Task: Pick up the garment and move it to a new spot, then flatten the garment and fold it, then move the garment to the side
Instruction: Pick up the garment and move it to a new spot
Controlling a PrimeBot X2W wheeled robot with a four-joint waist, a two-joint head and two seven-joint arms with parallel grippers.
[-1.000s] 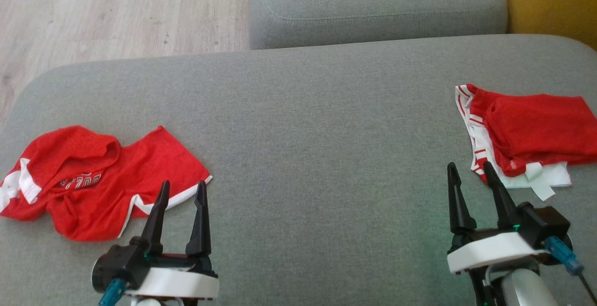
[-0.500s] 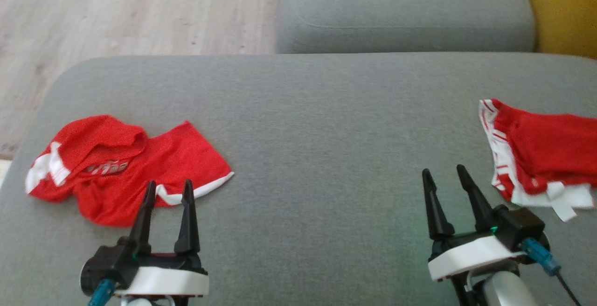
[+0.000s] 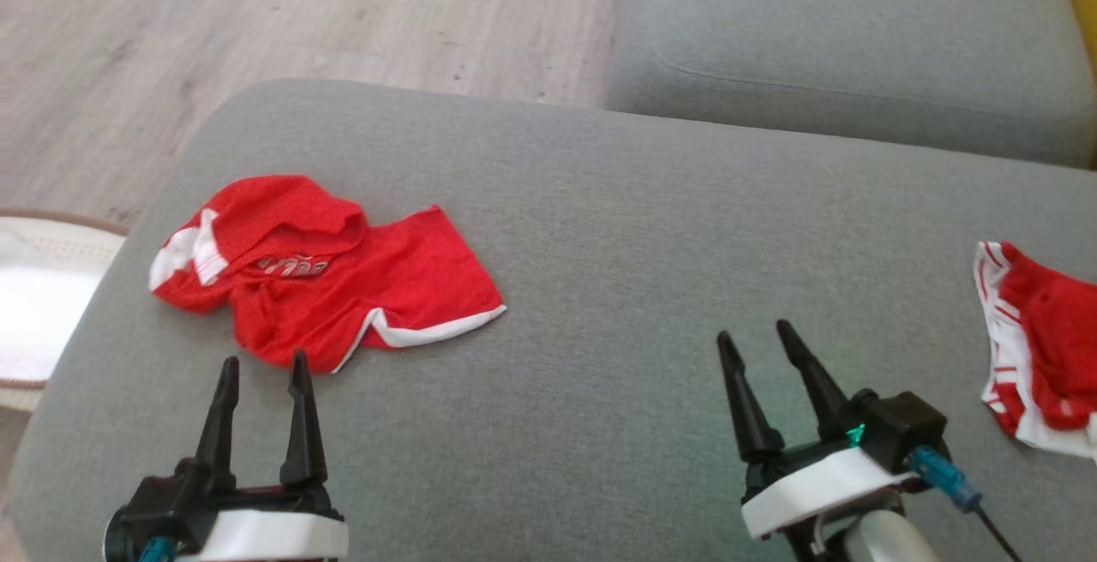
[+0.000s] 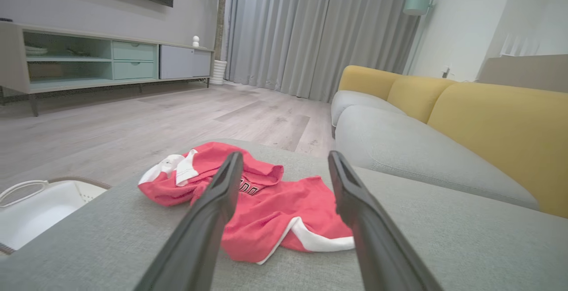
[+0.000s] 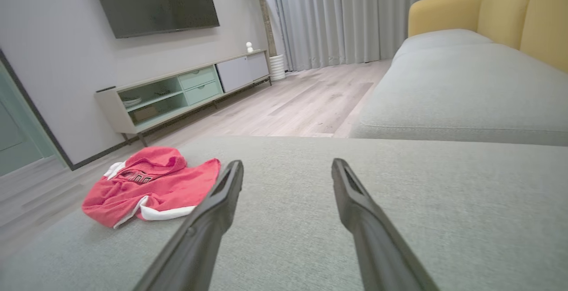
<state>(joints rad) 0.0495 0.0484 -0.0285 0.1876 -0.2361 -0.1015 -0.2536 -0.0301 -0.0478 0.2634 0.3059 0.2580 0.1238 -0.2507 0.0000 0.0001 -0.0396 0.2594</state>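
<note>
At one o'clock from the spread-open left gripper [image 3: 262,361], the bunched garment [image 3: 326,275] could be pinched thinly and dropped.

Soft, even daylight, diffused through the grey curtains [image 4: 310,33]. Only faint shadows on the sofa cushion [image 3: 617,228]. Slightly soft and grainy from the head, overexposed on the white basket [image 3: 38,296]. Stretched, bowed lines toward wrist-view edges.

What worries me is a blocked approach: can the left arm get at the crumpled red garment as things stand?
Probably yes. The left gripper stands open just short of the garment, fingers pointing toward its near hem, with bare cushion between them and nothing lying on the garment.
</note>
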